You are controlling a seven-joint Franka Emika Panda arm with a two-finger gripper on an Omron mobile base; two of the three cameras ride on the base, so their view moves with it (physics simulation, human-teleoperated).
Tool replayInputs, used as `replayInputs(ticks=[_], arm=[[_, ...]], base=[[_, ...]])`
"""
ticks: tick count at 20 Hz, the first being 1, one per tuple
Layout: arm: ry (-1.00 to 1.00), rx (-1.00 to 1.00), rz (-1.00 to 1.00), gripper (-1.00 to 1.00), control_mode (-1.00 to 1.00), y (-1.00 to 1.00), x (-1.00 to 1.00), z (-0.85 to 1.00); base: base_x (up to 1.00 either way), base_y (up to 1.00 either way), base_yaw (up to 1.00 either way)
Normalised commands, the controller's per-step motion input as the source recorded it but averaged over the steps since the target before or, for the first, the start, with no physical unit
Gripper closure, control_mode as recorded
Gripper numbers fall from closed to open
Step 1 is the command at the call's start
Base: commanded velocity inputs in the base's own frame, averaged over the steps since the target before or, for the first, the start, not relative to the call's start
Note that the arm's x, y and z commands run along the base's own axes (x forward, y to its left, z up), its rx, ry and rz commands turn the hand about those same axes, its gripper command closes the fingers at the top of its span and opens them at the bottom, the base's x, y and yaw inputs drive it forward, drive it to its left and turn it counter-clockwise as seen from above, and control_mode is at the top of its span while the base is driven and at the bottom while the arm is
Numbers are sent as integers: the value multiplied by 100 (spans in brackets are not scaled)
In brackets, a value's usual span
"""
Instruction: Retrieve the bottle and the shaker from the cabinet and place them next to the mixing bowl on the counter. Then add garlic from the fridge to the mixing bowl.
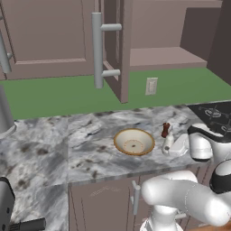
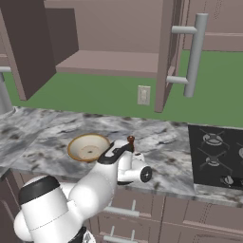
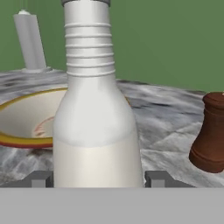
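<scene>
A white bottle (image 3: 94, 122) stands upright on the marble counter, just right of the tan mixing bowl (image 1: 134, 141). My gripper (image 3: 99, 179) is shut on the bottle low down, with one fingertip (image 3: 41, 179) pressed to each side. In the left base view the bottle (image 1: 168, 144) shows against the white hand. The brown shaker (image 1: 166, 130) stands upright right behind it, also beside the bowl (image 2: 88, 146). The hand view has the shaker (image 3: 212, 135) apart from the bottle on its right, and the bowl (image 3: 26, 118) behind on the left. No garlic or fridge is in view.
The wall cabinet (image 1: 167, 58) above stands open, its door (image 1: 119, 49) swung out over the counter, its shelf bare. A black stove (image 2: 218, 152) lies to the right. A grey upright cylinder (image 1: 4, 113) stands at the far left. The counter's front edge (image 1: 135, 173) runs near the bowl.
</scene>
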Motion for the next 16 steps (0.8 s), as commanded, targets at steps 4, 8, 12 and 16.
replayInputs(ticks=[4, 8, 12, 16], arm=[[-1, 0, 0, 100, -100, 0, 0, 0], [0, 0, 0, 100, -100, 0, 0, 0], [0, -2, 0, 100, -100, 0, 0, 0], [0, -3, 0, 100, -100, 0, 0, 0]], base=[[0, 0, 0], [0, 0, 0], [0, 0, 0], [0, 0, 0]])
